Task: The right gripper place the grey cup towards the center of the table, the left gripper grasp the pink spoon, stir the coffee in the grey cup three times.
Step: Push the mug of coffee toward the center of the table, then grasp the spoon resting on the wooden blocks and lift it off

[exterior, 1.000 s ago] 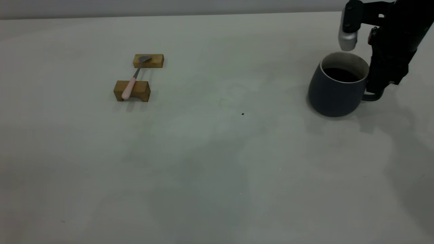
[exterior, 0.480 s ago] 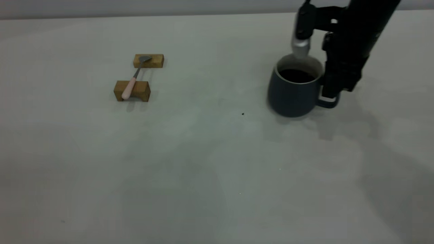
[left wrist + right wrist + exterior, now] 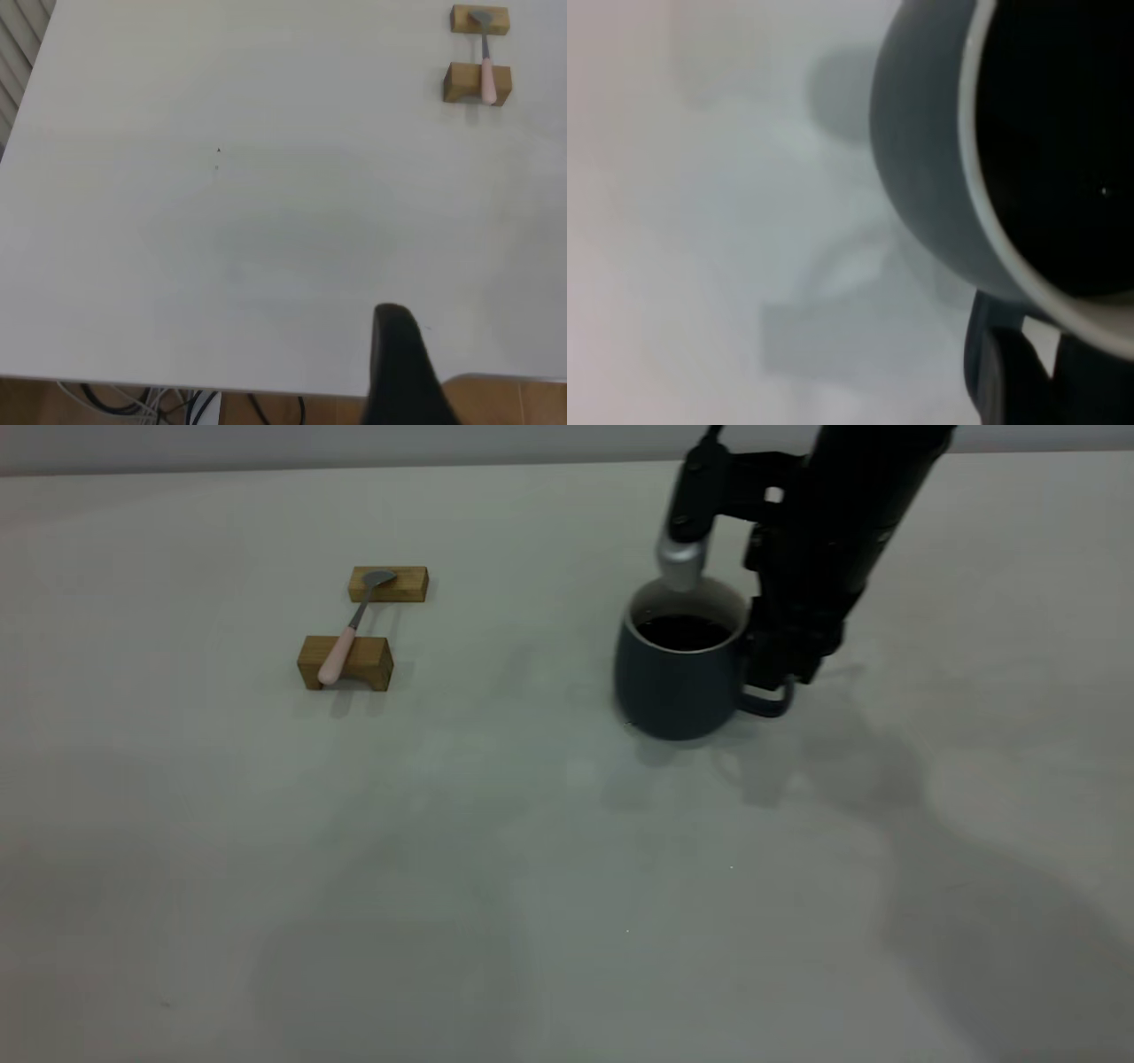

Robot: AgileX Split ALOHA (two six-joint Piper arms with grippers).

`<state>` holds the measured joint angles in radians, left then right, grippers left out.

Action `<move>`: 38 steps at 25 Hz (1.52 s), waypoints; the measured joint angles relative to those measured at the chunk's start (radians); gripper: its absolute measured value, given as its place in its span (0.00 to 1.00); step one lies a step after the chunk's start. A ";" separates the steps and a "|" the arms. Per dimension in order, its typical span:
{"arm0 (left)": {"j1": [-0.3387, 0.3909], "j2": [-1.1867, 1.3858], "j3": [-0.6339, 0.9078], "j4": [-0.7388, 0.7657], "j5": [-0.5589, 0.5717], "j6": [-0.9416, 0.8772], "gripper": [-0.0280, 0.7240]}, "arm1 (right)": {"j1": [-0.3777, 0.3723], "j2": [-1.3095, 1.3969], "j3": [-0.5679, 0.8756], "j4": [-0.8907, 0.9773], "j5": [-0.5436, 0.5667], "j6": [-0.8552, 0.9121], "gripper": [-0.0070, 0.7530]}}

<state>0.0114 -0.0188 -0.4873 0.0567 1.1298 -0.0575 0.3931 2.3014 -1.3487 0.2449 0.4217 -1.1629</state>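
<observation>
Exterior: my right gripper (image 3: pixel 772 682) was clamped on the grey cup (image 3: pixel 678 677) by its handle, near the table (image 3: pixel 567 886) centre; pink spoon (image 3: pixel 350 629) untouched on wooden blocks (image 3: pixel 345 662).
Left wrist: left gripper (image 3: pixel 403 372) parked (jaws unclear).
Right wrist: coffee (image 3: pixel 1063 150) unstirred.

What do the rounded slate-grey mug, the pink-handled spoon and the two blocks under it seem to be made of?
The grey cup looks like matte-glazed ceramic: dull outside, off-white inside. The pink spoon seems to pair a plastic or coated handle with a grey metal neck and bowl. The blocks look like wood, going by their tan, unpainted faces.
</observation>
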 joint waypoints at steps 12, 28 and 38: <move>0.000 0.000 0.000 0.000 0.000 0.000 0.73 | 0.051 0.000 0.000 0.181 -0.069 0.046 0.46; 0.000 0.000 0.000 0.000 0.000 0.000 0.73 | 0.047 -0.544 0.000 0.033 0.436 0.664 0.94; 0.000 0.000 0.000 0.000 0.000 0.000 0.73 | 0.047 -0.983 0.091 -0.175 0.799 1.037 0.91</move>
<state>0.0114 -0.0188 -0.4873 0.0567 1.1298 -0.0575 0.4405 1.3187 -1.2579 0.0704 1.2207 -0.1258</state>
